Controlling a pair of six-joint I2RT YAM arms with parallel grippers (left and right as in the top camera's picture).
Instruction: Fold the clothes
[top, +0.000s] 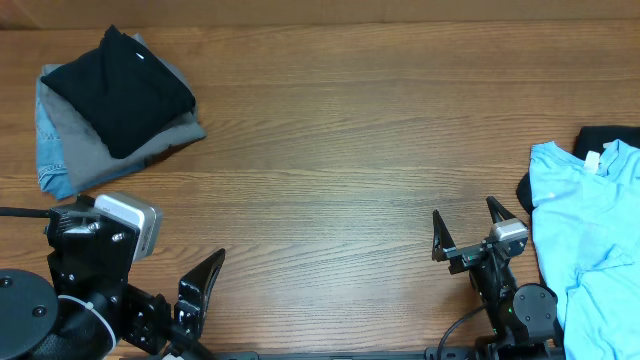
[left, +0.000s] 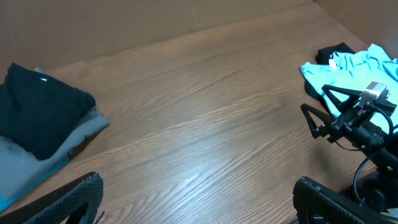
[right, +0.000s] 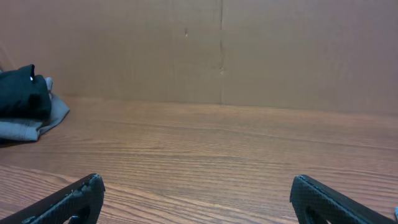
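Both wide open: folded black T-shirt (top: 115, 85) well ahead of left gripper (left: 198, 182), light blue T-shirt (top: 585, 230) just right of right gripper (top: 467, 222).

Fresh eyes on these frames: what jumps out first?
A folded black shirt tops a pile of folded cloth at the table's far left corner. A light blue shirt lies rumpled at the right edge. The left claw and right claw sit open and empty near the front.
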